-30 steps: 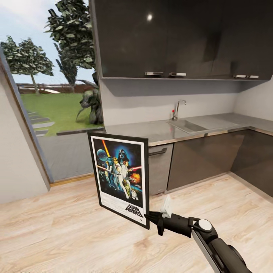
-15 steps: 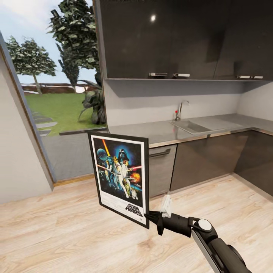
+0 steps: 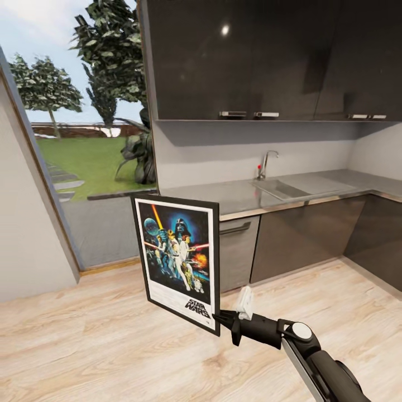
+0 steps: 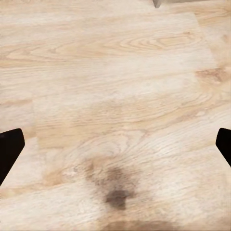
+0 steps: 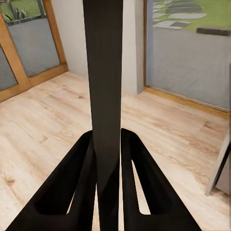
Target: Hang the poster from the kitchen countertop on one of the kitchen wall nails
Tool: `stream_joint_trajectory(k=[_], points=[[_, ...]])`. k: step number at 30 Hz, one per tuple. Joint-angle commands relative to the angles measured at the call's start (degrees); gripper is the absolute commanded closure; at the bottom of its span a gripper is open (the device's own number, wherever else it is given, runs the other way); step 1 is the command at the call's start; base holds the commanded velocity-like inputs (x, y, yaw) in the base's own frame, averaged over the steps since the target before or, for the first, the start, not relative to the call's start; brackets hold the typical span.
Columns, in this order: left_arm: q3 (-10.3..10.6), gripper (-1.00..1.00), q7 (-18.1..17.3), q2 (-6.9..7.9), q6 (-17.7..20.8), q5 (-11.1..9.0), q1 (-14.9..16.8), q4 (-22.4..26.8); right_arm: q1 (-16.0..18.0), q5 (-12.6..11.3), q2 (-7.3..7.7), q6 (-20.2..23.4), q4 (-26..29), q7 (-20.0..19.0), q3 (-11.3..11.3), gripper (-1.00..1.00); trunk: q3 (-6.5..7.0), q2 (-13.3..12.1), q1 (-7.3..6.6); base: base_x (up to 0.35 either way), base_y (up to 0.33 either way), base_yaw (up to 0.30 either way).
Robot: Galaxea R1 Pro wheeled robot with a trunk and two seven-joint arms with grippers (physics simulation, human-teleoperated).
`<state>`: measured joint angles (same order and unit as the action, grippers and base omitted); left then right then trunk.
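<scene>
The Star Wars poster (image 3: 177, 258), black-framed with a white inner border, stands upright in the air over the wooden floor. My right gripper (image 3: 221, 319) is shut on its lower right corner. In the right wrist view the poster (image 5: 105, 72) appears edge-on as a dark strip clamped between the two black fingers (image 5: 79, 168). Behind it runs the grey metal kitchen countertop (image 3: 234, 196) with its sink and chrome tap (image 3: 267, 162). My left gripper (image 4: 115, 144) hangs open over bare floor planks, its fingertips (image 4: 9, 149) wide apart. No wall nail can be made out.
Dark glossy wall cabinets (image 3: 251, 56) hang above the worktop and dark base cabinets (image 3: 301, 234) stand below it. A large glass door (image 3: 84, 167) at the left looks onto a lawn and trees. A white wall section (image 3: 28, 245) stands at the far left. Light wooden floor (image 3: 100, 346) lies all around.
The whole picture has shifted slightly to the right, so the camera has turned a little. The poster stays in the right gripper in the same place relative to the arm.
</scene>
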<state>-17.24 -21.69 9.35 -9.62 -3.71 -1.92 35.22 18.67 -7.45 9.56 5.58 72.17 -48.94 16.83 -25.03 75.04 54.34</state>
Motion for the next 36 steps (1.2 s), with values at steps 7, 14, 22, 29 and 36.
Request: stream_joint_trajectory(k=[7,14,22,29,36], points=[[0.15,-1.00,-0.25,0.09,5.59,-0.44,-0.01,3.15,0.05,-0.93,0.11,1.11,0.21,-0.27,-3.13,1.00,1.21,-2.79,-1.54,0.000,0.000,0.000],[0.45,-1.00,-0.62,0.02,8.94,-0.20,-0.02,2.66,0.05,-1.23,0.23,1.41,1.07,-0.72,-7.84,1.00,2.47,-5.60,-3.08,0.000,0.000,0.000],[0.46,-1.00,-0.63,-0.03,8.90,-0.16,-0.04,2.49,0.05,-1.26,0.33,1.43,1.44,-1.45,-7.92,1.00,3.91,-8.81,-4.84,0.000,0.000,0.000],[0.46,-1.00,-0.63,-0.03,8.67,-0.15,-0.02,2.48,0.05,-1.26,0.32,1.43,1.48,-1.51,-7.95,1.00,5.16,-11.61,-6.37,0.000,0.000,0.000],[0.46,-1.00,-0.63,-0.01,8.65,-0.15,-0.02,2.48,0.05,-1.17,0.24,3.71,1.54,-1.51,-7.80,1.00,6.42,-14.42,-7.91,0.000,0.000,0.000]])
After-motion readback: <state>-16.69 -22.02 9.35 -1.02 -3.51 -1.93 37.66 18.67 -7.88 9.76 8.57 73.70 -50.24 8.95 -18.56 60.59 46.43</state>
